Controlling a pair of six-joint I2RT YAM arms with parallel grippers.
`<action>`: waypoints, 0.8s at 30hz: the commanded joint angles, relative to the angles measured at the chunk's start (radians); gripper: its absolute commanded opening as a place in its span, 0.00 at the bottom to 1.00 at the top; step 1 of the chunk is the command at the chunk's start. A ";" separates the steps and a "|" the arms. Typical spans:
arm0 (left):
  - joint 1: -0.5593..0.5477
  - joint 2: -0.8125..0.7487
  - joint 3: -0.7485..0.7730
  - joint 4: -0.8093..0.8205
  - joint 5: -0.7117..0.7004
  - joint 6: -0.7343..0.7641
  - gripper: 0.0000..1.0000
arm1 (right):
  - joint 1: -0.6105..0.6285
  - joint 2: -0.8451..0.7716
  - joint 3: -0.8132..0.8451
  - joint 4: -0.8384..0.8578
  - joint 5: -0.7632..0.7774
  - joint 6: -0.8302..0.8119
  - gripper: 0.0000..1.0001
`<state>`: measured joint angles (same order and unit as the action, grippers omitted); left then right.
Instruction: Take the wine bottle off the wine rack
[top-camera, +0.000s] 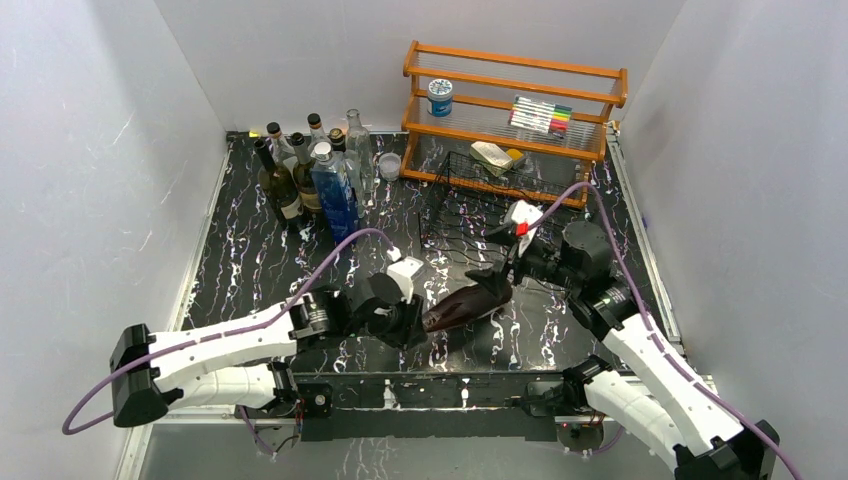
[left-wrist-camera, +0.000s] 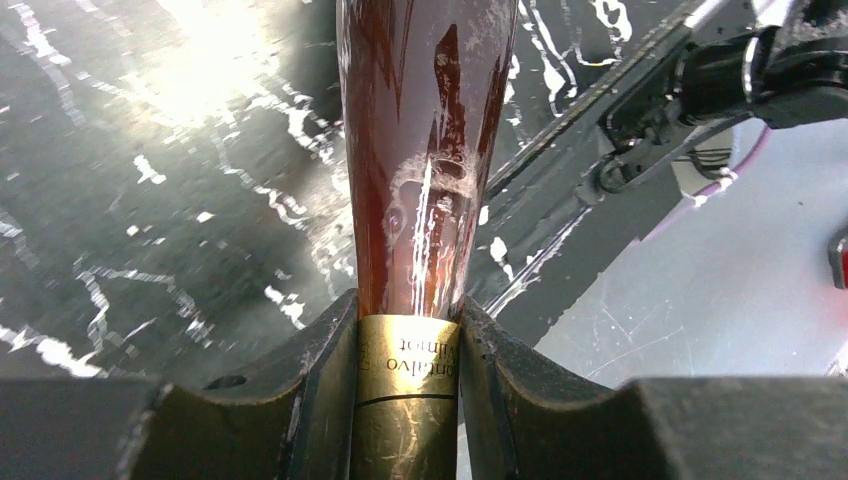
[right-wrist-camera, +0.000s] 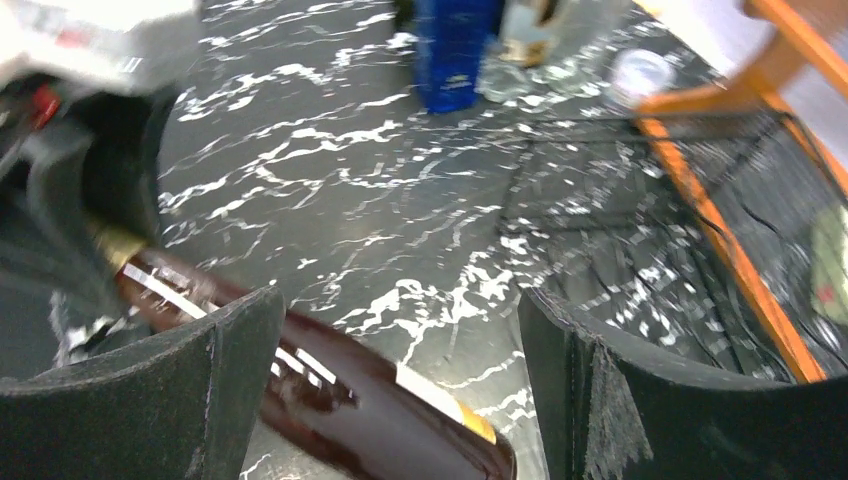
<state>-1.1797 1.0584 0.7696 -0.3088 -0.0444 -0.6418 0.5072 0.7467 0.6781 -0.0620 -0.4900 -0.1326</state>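
A dark brown wine bottle (top-camera: 468, 303) lies nearly level between my two arms, in front of the black wire wine rack (top-camera: 470, 195) and apart from it. My left gripper (top-camera: 418, 322) is shut on its gold-foiled neck (left-wrist-camera: 408, 400); the red-brown shoulder of the wine bottle (left-wrist-camera: 425, 150) runs away from the fingers (left-wrist-camera: 300, 390). My right gripper (top-camera: 500, 272) stands wide open at the bottle's base end. In the right wrist view the wine bottle (right-wrist-camera: 350, 400) lies low between the fingers, close to the left finger (right-wrist-camera: 215, 380), with a wide gap to the right one.
Several upright bottles (top-camera: 300, 175), one a blue bottle (top-camera: 335, 190), stand at the back left, with a small glass (top-camera: 390, 165) beside them. An orange wooden shelf (top-camera: 515, 70) behind the rack holds markers (top-camera: 540, 115) and a can (top-camera: 440, 95). White walls enclose the table.
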 joint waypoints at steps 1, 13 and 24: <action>0.017 -0.067 0.135 -0.272 -0.099 -0.025 0.00 | 0.045 0.032 -0.021 0.162 -0.256 -0.118 0.98; 0.025 -0.020 0.451 -0.627 -0.192 -0.013 0.00 | 0.403 0.247 0.002 0.166 -0.041 -0.444 0.98; 0.038 0.070 0.638 -0.742 -0.217 0.002 0.00 | 0.524 0.489 -0.035 0.596 0.087 -0.356 0.98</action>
<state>-1.1519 1.1240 1.3067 -1.0321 -0.2405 -0.6540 1.0100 1.1812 0.6449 0.2832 -0.4736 -0.5251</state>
